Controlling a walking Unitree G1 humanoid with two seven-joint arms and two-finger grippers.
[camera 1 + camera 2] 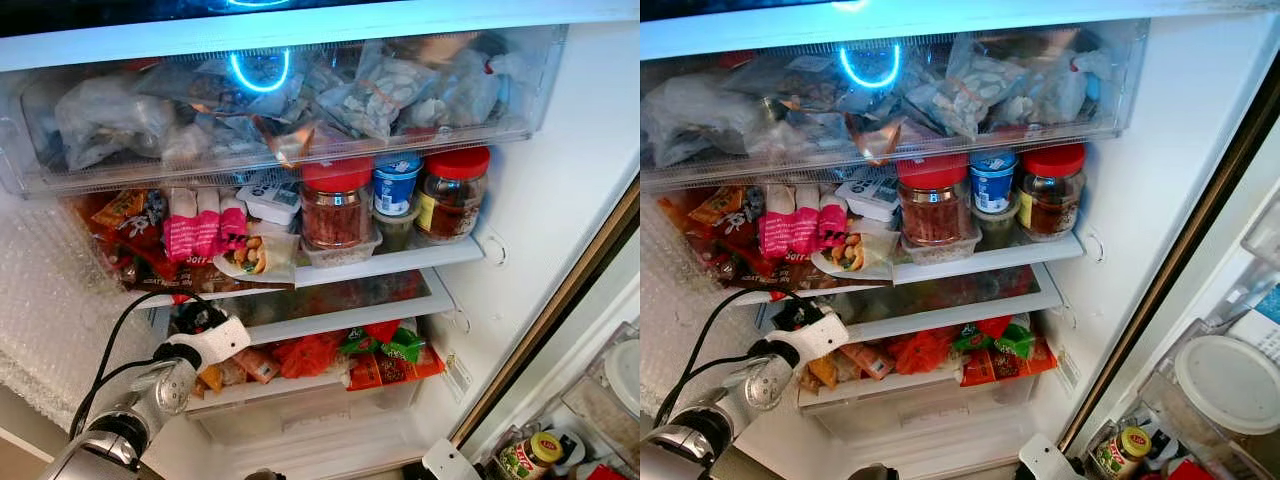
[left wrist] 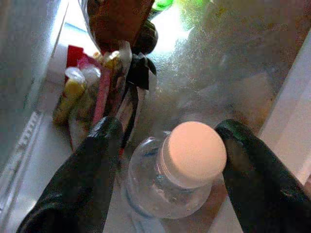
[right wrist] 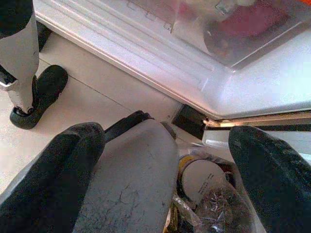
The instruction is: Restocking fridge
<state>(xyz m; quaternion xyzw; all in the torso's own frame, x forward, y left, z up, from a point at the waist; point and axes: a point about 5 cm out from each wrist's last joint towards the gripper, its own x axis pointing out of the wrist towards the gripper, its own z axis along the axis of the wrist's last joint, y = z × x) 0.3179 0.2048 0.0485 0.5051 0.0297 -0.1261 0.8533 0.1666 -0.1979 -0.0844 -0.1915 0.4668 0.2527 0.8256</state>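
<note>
The open fridge faces me. My left arm reaches into the left end of the middle shelf (image 1: 330,385), and its gripper (image 1: 190,318) is tucked in under the glass shelf above. In the left wrist view, a clear water bottle (image 2: 163,196) with a pale cap (image 2: 193,153) stands between the two black fingers (image 2: 92,165), which are open around it. Snack packets (image 2: 104,87) lie just beyond it. My right gripper (image 3: 165,160) hangs open low by the fridge's base, above the floor, with nothing between its fingers.
A clear drawer (image 1: 300,100) full of bags sits on top. Below it stand red-lidded jars (image 1: 337,205), a yogurt cup (image 1: 396,182) and pink packets (image 1: 195,230). Orange and green snacks (image 1: 310,352) fill the lower shelf. Door bins at the right hold a jar (image 1: 530,455).
</note>
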